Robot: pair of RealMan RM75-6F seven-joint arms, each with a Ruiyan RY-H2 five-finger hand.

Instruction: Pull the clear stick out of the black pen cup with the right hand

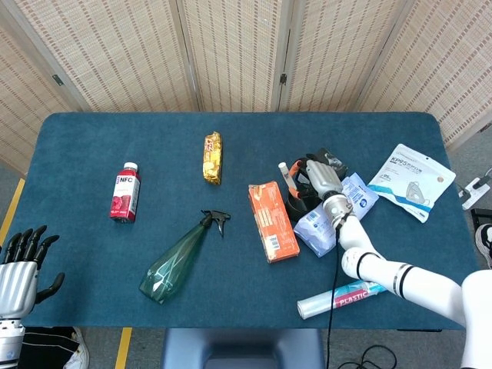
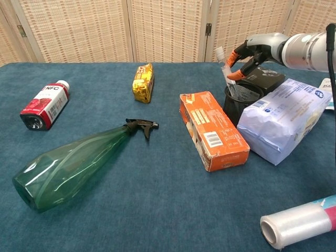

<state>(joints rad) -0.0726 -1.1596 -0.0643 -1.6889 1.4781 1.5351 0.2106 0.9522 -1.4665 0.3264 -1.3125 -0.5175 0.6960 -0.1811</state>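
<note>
The black mesh pen cup [image 1: 298, 203] [image 2: 240, 103] stands between an orange box and a pale bag. The clear stick [image 1: 284, 176] [image 2: 225, 68] leans out of it, up and to the left. My right hand [image 1: 317, 179] [image 2: 255, 50] hovers over the cup's far right rim. Its orange fingertips [image 2: 234, 75] are spread apart just right of the stick, and I see no hold on it. My left hand [image 1: 19, 267] rests open at the table's near left corner, showing only in the head view.
An orange box [image 2: 212, 130] lies left of the cup, a white-blue bag [image 2: 283, 118] right of it, a black box [image 2: 264, 77] behind. Further off are a green spray bottle [image 2: 73, 163], a red bottle [image 2: 45, 104], a gold snack [image 2: 142, 82], a film roll [image 2: 298, 221] and a mask pack [image 1: 410, 180].
</note>
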